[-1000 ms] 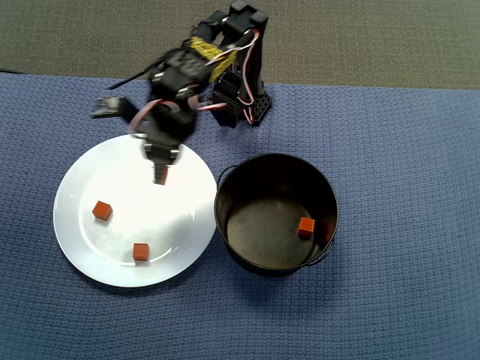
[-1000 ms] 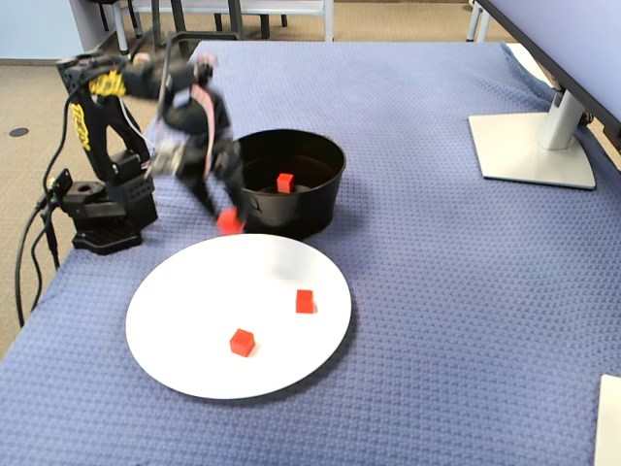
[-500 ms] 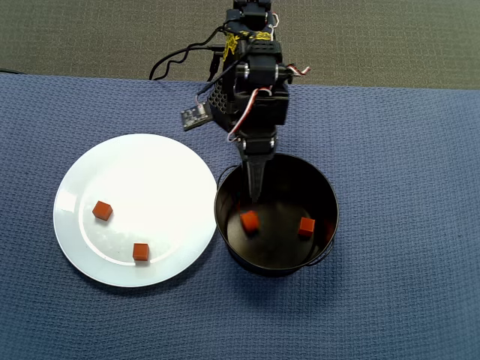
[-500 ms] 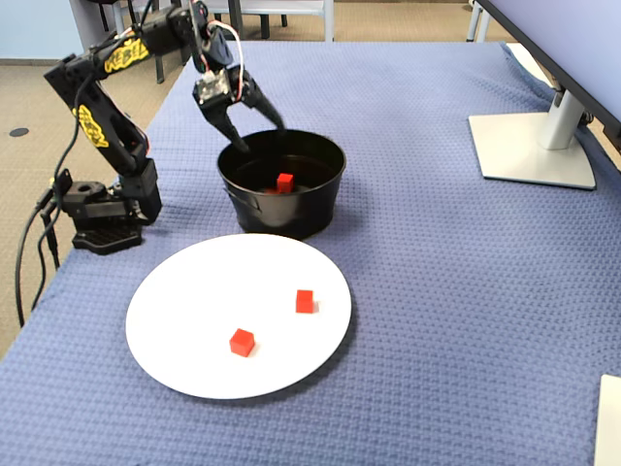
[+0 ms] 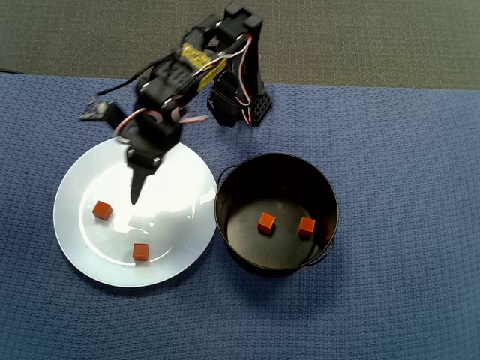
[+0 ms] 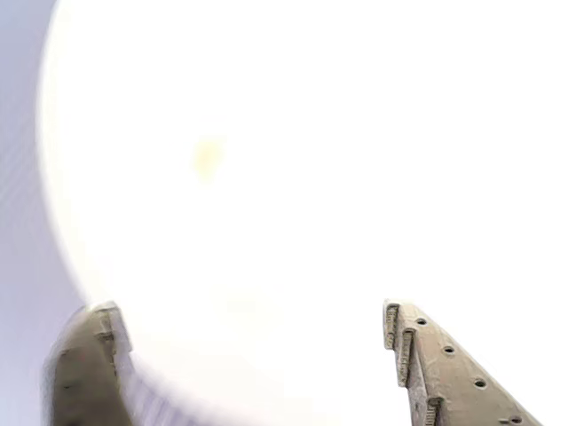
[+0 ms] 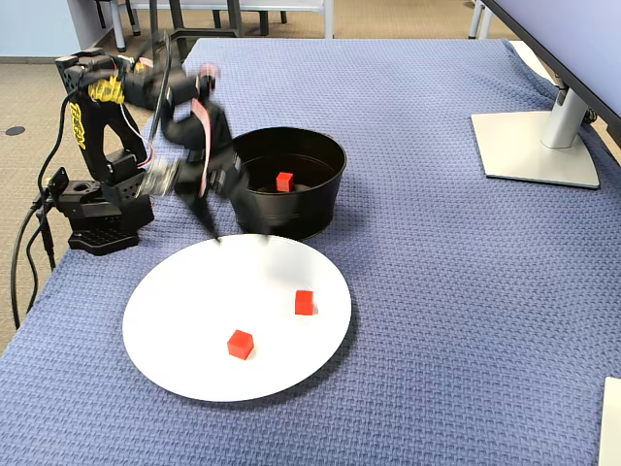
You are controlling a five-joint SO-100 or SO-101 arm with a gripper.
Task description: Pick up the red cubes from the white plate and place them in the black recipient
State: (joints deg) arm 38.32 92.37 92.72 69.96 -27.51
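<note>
Over washed-out white plate, blurred fingers.

A: How much room is there over the white plate?

B: Plenty. In the overhead view only two red cubes sit on it, both toward its lower left, well apart from each other; the rest of its surface is bare. The gripper hangs over the plate's upper part, jaws spread wide in the wrist view with nothing between them.

A: And what blocks the way beside the plate?

B: The black pot stands just beside the plate's right edge, its tall wall and a small handle facing the plate. The arm's base stands off the plate's far edge.
</note>
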